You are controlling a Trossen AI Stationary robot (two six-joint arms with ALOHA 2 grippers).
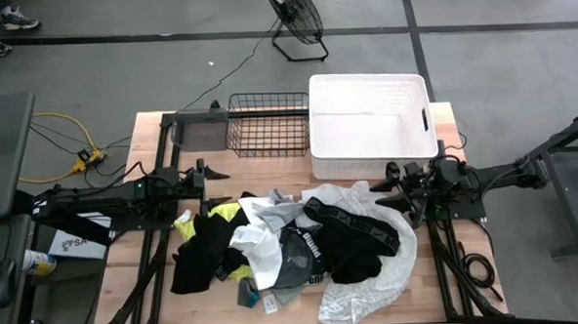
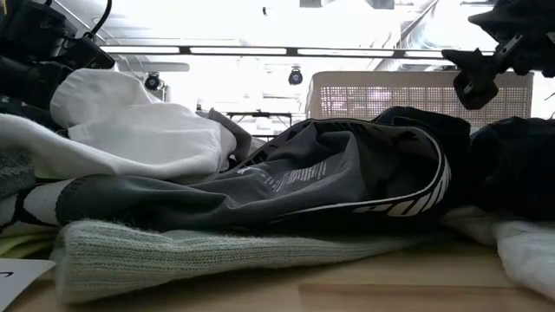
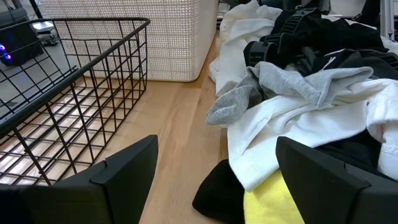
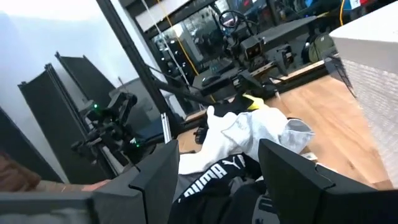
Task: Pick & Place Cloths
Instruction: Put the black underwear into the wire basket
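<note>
Many soft cloths (image 1: pixel 293 245) lie in one messy heap on the light wooden table (image 1: pixel 469 247), in the middle of its front half. The heap has black, white, grey and bright yellow pieces all mixed up. A big thin white cloth (image 1: pixel 368 286) spreads out on the right side of the heap, and a black garment with a white-lettered band (image 1: pixel 356 232) lies on top of it. A black cloth (image 1: pixel 197 254) hangs out at the left side of the heap, with a bit of neon yellow cloth (image 1: pixel 231 211) just above it. In the low view a grey knitted piece (image 2: pixel 199 256) sits at the bottom of the heap, right on the wood.

Behind the heap stand two bins side by side (both have nothing in them). The black wire basket (image 1: pixel 268 124) is on the left and the white hard plastic tub (image 1: pixel 371 129) is on the right, and the two touch.

The left gripper (image 1: pixel 214 172) is low, near the left back edge of the heap, in front of the wire basket. Its fingers are spread wide and hold nothing. The right gripper (image 1: pixel 386 189) is by the right back edge of the heap, just in front of the white tub. Its fingers are apart too, and nothing is between them.
</note>
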